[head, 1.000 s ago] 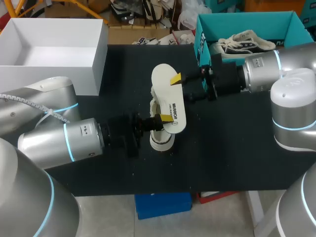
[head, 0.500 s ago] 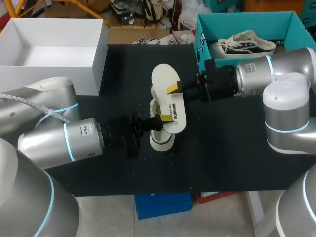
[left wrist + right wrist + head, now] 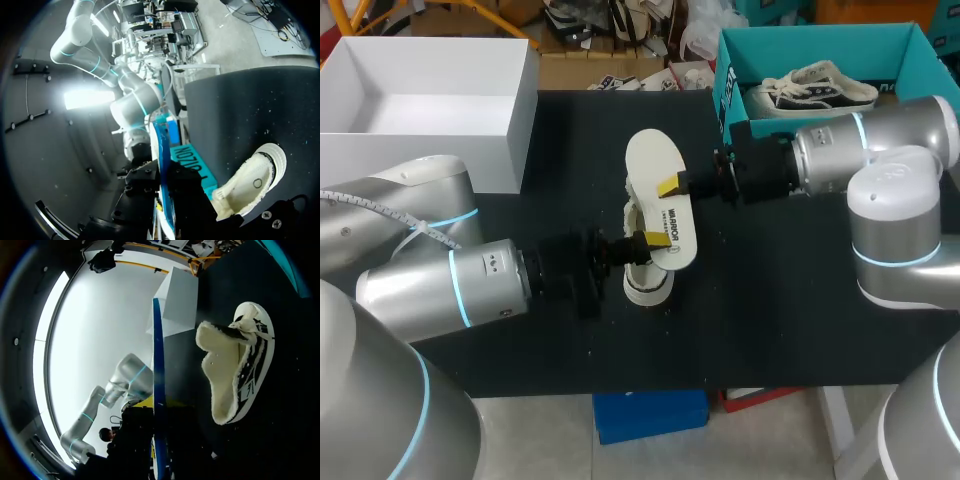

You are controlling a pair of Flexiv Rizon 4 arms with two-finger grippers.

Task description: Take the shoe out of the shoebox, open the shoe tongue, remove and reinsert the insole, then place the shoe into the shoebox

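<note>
The teal shoebox [image 3: 800, 45] at the far right holds 1 dark-and-white sneaker [image 3: 815, 88], and its near wall is hidden behind the right arm. A white box [image 3: 520, 130] stands at the far left. At mid-table the black-and-white shoe [image 3: 646, 285] lies mostly hidden under the cream insole [image 3: 655, 165]. The left gripper [image 3: 655, 240] pinches the insole's near end and the right gripper [image 3: 670, 185] clamps its right edge, with the lower fingers out of sight beneath it.

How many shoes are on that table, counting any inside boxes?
2. A black-and-white shoe sits mid-table, partly under the insole; a black-and-white sneaker lies in the teal shoebox at the far right. The box could hide more.
</note>
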